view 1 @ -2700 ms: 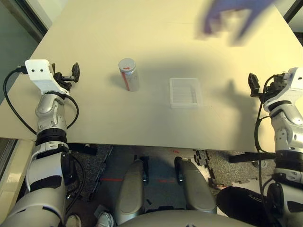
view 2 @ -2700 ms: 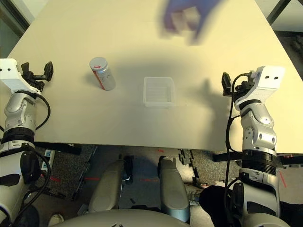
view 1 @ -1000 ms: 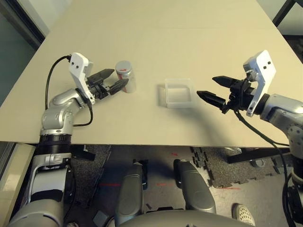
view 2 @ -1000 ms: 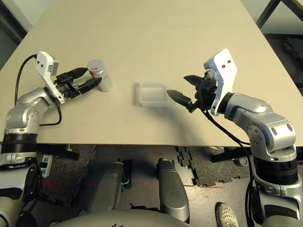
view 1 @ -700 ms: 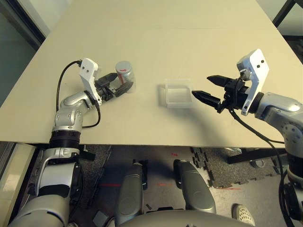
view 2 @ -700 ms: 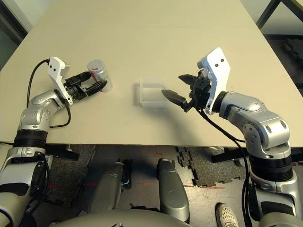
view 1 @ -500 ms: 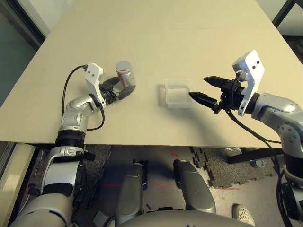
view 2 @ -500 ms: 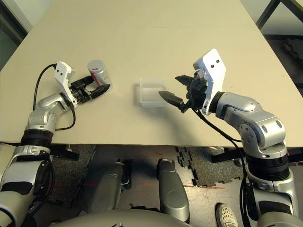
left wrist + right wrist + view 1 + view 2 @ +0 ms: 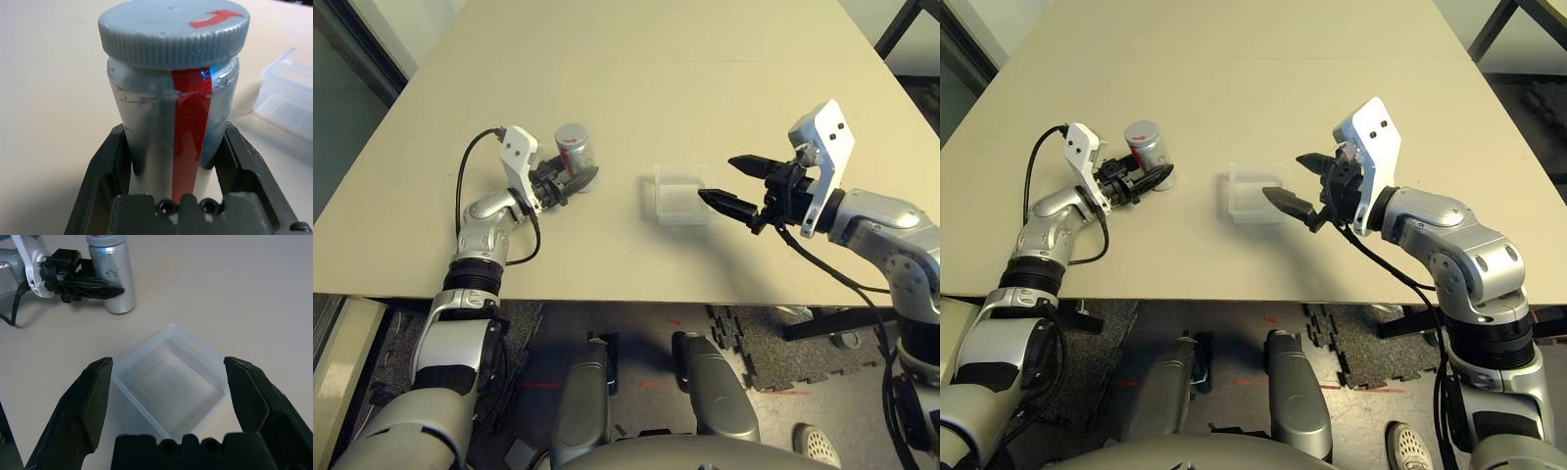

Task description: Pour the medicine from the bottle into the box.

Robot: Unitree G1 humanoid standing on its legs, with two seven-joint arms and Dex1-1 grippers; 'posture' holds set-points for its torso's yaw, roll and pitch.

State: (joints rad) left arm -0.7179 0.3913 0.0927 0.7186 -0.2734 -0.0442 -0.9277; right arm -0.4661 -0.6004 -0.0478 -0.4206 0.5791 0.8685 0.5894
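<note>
On the beige worktop (image 9: 636, 88), left pincer (image 9: 570, 180) clamps the upright silvery-grey red-striped cylindrical bottle (image 9: 575, 155); right pincer (image 9: 729, 182) gapes, empty, beside the clear plastic rectangular box (image 9: 682, 193).

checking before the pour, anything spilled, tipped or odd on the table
Nothing stands out. The bottle stands upright with its cap on, gripped by the left gripper. The box lies flat, with no spill around it, and the right gripper is open at its side.

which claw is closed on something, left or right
The left claw: clamped on the silvery-grey red-striped bottle. The right claw gapes open beside the clear plastic box.
</note>
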